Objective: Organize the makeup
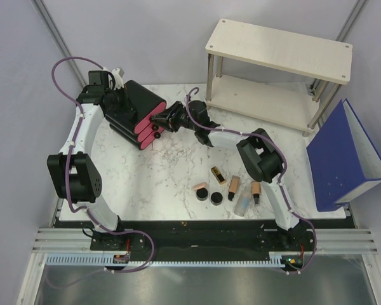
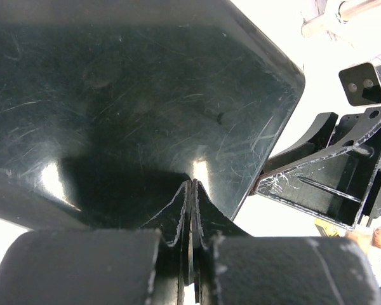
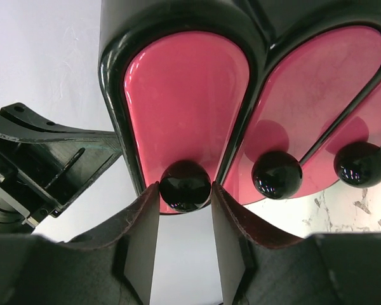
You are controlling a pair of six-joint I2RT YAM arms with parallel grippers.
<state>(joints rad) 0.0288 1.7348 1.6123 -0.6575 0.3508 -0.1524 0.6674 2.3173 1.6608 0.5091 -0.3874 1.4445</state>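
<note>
The makeup lies at the front middle of the table: a peach compact [image 1: 200,187], two round black compacts [image 1: 216,197], a gold-and-black lipstick [image 1: 218,175], two peach tubes with black caps [image 1: 233,185] and a clear bluish tube [image 1: 244,204]. A black box with pink drawers [image 1: 136,114] stands at the back left. My right gripper [image 1: 162,121] is closing on the round black knob [image 3: 185,185] of one pink drawer [image 3: 184,95]. My left gripper [image 1: 114,101] is shut and empty, its tips [image 2: 192,187] against the box's glossy black top [image 2: 133,95].
A two-level wooden shelf [image 1: 279,70] stands at the back right. A blue binder [image 1: 343,155] leans at the right table edge. Two more drawer knobs [image 3: 277,174] sit beside the one my right gripper is closing on. Grey walls close in on the left and the back.
</note>
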